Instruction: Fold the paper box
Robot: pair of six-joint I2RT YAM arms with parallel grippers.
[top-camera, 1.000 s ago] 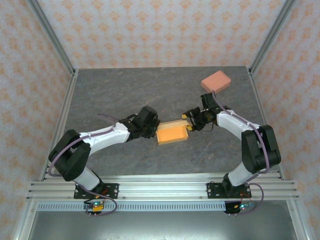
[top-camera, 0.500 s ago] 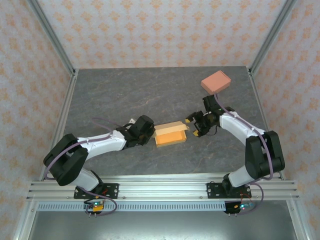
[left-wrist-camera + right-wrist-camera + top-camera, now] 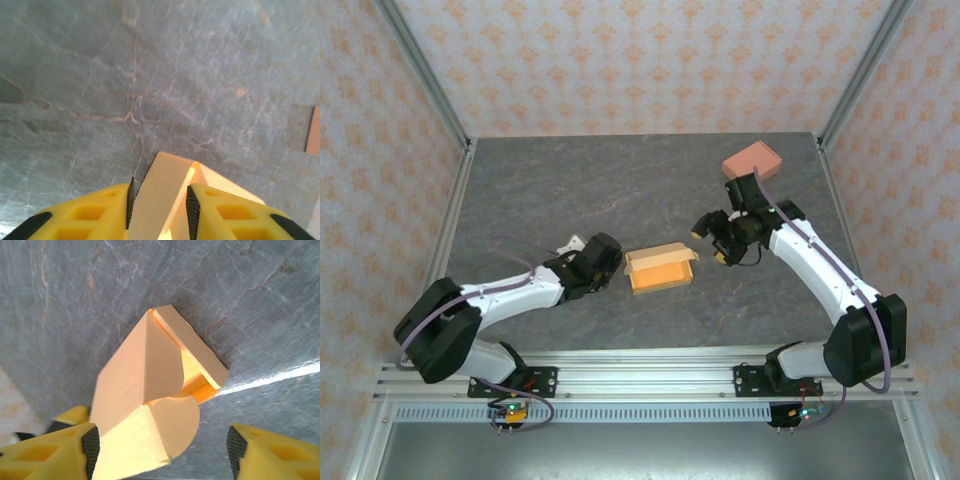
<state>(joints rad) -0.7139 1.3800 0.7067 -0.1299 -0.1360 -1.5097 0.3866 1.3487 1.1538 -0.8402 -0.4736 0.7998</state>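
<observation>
changed: right tool (image 3: pixel 711 241) has let go and pulled up and back off the box (image 3: pixel 660 272). A second ago it sat right on the box's right end. The left arm (image 3: pixel 520 285) has dropped lower and slid back toward its own side.
box: was flat between the two tools. It still sits flat on the counter (image 3: pixel 540 190), near the middle, open side up, flaps standing.
left tool (image 3: pixel 159 200): narrow, empty, just off the box's left end. It looks to have let go.
right tool: wide, nothing in it. In its wrist view the box lies just ahead, apart from both fingers.
meaning: the body looks formed but the top is not closed. My read is you're mid-task, between flaps.
next: your right tool is free for the rounded flap (image 3: pixel 170 425) at its end, and the left can steady the box.
watch: it's a light box held by neither tool, so a push from the right may slide or tip it.
other: pink box (image 3: pixel 752 162) at the far right corner, well apart.
</observation>
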